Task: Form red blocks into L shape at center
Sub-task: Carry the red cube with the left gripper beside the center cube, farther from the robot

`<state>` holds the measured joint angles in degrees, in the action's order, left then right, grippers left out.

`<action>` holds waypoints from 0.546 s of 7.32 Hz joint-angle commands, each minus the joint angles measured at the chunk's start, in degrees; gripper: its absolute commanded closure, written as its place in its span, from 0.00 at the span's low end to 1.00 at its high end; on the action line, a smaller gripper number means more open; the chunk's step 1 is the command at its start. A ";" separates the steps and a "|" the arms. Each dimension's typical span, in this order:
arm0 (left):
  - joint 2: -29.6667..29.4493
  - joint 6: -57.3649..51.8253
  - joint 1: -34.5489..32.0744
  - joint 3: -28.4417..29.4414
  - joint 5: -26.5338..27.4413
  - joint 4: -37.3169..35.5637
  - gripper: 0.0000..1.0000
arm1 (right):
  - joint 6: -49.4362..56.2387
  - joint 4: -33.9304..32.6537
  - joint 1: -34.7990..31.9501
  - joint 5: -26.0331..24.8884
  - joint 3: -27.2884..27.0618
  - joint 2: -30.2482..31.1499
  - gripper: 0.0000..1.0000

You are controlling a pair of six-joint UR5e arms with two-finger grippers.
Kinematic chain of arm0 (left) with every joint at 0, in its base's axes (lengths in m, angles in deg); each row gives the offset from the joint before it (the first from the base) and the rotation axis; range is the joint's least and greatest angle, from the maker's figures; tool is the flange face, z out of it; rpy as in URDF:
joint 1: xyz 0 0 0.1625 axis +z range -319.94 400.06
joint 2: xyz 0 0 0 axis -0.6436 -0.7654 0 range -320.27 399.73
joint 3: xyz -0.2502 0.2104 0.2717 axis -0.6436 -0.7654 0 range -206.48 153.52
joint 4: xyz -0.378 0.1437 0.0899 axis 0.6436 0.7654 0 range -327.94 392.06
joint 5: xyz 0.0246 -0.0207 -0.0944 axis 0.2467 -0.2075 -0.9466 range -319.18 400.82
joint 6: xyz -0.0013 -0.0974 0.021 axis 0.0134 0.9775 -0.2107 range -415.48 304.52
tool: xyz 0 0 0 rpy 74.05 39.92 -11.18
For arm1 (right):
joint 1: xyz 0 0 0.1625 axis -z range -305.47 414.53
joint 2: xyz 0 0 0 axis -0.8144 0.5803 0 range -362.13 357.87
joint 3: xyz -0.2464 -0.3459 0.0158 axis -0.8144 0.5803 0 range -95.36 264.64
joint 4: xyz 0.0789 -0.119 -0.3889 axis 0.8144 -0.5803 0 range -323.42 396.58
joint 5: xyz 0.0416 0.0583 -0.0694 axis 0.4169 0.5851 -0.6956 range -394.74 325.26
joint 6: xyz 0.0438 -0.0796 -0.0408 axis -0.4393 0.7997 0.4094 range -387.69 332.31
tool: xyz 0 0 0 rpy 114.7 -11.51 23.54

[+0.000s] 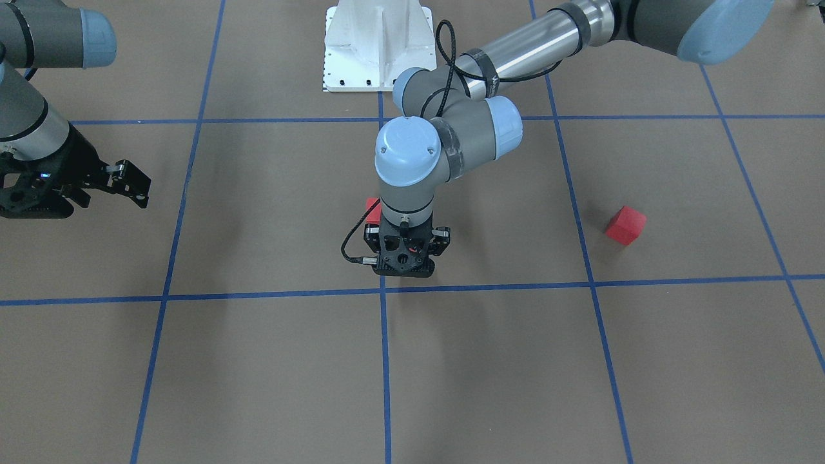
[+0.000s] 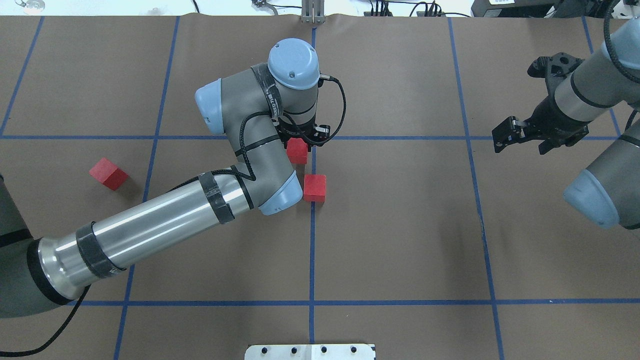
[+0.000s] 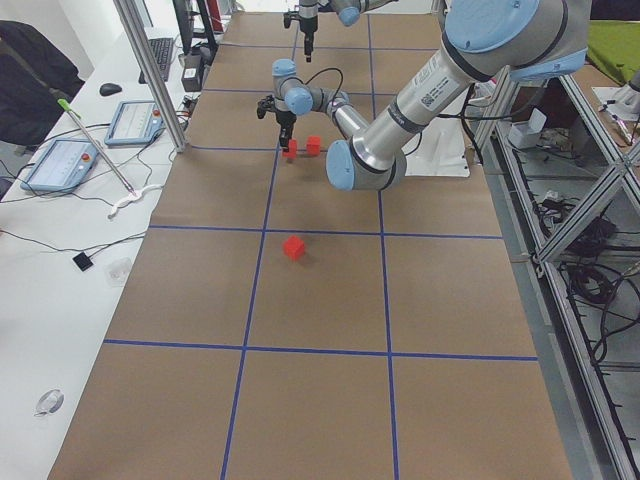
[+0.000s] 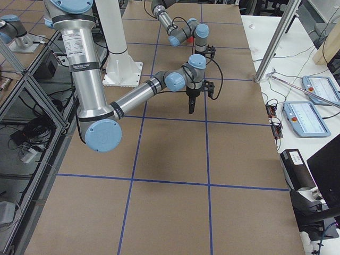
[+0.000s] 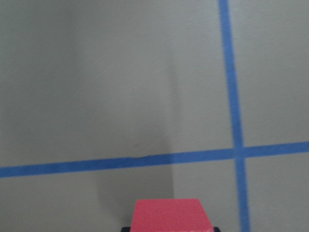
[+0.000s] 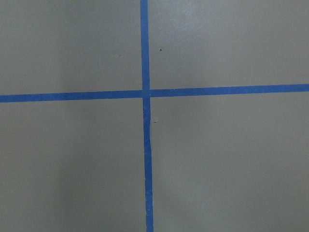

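At table center (image 2: pixel 350 170), near the blue tape crossing (image 2: pixel 312 137), the left gripper (image 2: pixel 300 141) points straight down. In the wrist view the first red block (image 5: pixel 171 215) sits between dark finger parts, so it reads as clamped on that cube. Can't tell if the cube is on the paper or just above it.

The second red block (image 2: pixel 315 188) lies on the lengthwise tape line (image 2: pixel 312 240), nearer the robot. It is close to the first cube but offset sideways, with a gap between them, not touching. The third red block (image 2: pixel 108 173) sits rotated, well apart on the robot's left, untouched. The right gripper (image 2: pixel 504 134) hangs off to the right over bare paper with nothing in it; its jaws are spread.

Judgement: this is mid-placement of cube two of three, and the L is not formed yet.

Risks:
- Letting go here leaves a gap and a sideways offset, so the faces won't meet flush.
- Sliding the first cube toward its neighbour could shove or twist the second cube off the line.
- Opening fingers could clip the neighbour if set too tight.
- The left elbow joint overhangs right beside the second cube in the overhead view, so a low retreat might sweep it.
- The third cube is skewed and would land crooked unless squared first.
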<state>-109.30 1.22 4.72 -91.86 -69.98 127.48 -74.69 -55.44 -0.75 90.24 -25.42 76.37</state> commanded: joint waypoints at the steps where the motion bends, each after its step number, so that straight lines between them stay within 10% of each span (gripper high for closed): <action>1: -2.14 0.17 0.62 1.92 -0.03 0.03 1.00 | -0.11 0.00 0.00 0.00 -0.07 -0.02 0.00; 4: -2.50 0.43 1.59 2.63 -0.03 0.03 1.00 | -0.11 0.00 0.00 0.00 0.11 -0.02 0.00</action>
<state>-111.67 1.54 5.89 -89.51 -70.01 127.51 -74.80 -55.44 -0.75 90.24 -25.39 76.36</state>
